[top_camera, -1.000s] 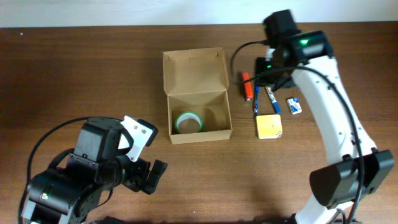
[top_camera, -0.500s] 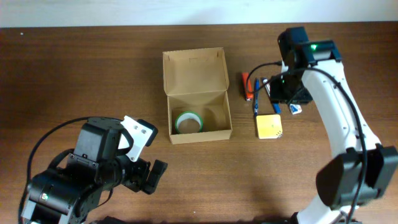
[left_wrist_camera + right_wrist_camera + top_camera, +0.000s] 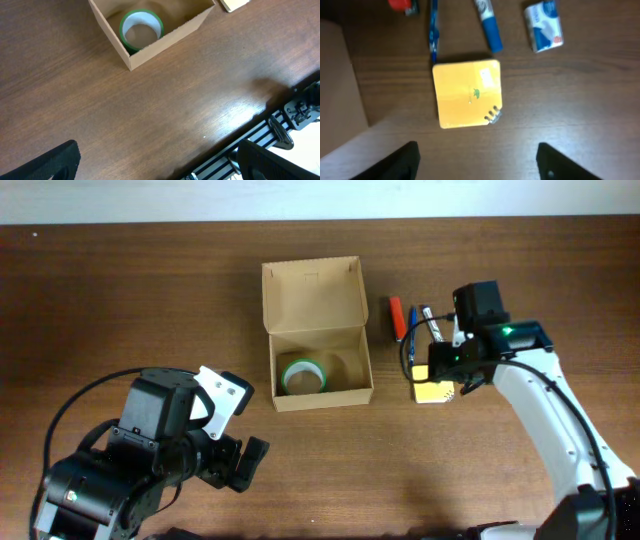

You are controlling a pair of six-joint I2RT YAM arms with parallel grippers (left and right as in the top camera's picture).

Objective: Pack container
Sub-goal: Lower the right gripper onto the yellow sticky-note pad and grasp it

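Above a square yellow pad (image 3: 466, 93), the right gripper (image 3: 477, 150) was held with its two dark fingers spread wide and nothing caught between them. The pad was seen lying flat on the brown wooden table (image 3: 120, 290), with a small silvery mark near one corner that could not be made out. Just past the pad, a row of small stationery was laid out: a blue pen (image 3: 433, 30) whose tip nearly met the pad's edge, a marker (image 3: 487, 25) with a blue end beside it, a white and blue packet (image 3: 544, 26) farther out, and a red item (image 3: 402, 5) cut off by the frame. Beside these things, near the middle of the table, the container (image 3: 312, 295) was set, a tan cardboard box with its flap lid folded back. A green tape roll (image 3: 304, 376) was lying flat inside it, close to the near wall. Well apart, toward the table's near left corner, the left gripper (image 3: 157, 146) was poised above the wood, its fingers likewise spread wide and holding nothing.
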